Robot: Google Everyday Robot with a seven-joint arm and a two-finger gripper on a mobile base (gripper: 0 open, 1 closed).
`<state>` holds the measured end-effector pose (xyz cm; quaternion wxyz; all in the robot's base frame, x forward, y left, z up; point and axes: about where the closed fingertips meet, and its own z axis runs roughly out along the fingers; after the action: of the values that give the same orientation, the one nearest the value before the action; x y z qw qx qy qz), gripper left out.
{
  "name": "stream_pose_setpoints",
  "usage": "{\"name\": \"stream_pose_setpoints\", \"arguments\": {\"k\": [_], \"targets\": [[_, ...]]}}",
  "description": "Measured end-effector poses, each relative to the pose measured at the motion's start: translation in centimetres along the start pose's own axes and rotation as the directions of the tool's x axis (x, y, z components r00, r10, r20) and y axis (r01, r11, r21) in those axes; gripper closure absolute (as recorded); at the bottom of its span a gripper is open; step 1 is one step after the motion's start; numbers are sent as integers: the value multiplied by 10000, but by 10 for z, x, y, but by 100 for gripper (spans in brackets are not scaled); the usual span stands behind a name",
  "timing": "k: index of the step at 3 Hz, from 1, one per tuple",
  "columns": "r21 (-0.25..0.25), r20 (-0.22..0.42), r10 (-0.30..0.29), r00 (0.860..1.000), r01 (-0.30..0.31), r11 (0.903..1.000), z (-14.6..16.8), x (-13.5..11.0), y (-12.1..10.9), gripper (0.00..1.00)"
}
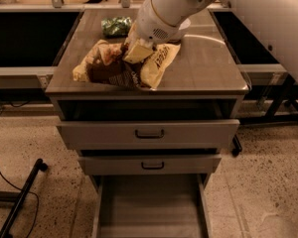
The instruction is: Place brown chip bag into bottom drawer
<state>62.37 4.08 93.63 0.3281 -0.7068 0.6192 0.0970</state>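
Note:
The brown chip bag (109,68), glossy with yellow-tan edges and a dark brown centre, lies crumpled on the cabinet top (203,68), left of its middle. My gripper (136,52) comes down from the upper right and is shut on the middle of the bag, which bunches up around the fingers. The bottom drawer (149,207) is pulled out below the cabinet front, its plain grey inside showing and holding nothing.
A small green shiny packet (115,25) lies at the back of the top. A white bowl (185,25) is mostly hidden behind my arm. Two shallower drawers (149,133) with black handles stand slightly open. A black stand leg (20,197) lies on the floor at left.

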Motion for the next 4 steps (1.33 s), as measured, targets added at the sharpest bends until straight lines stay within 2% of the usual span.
{"name": "stream_pose_setpoints", "arguments": {"k": [1, 3, 4], "targets": [[-186, 49, -196, 9998, 196, 9996, -1, 0, 23, 100], [-687, 638, -1141, 9914, 1184, 9906, -7, -17, 99, 100], [-864, 1146, -1125, 9870, 1227, 9887, 2, -12, 129, 100]]}}
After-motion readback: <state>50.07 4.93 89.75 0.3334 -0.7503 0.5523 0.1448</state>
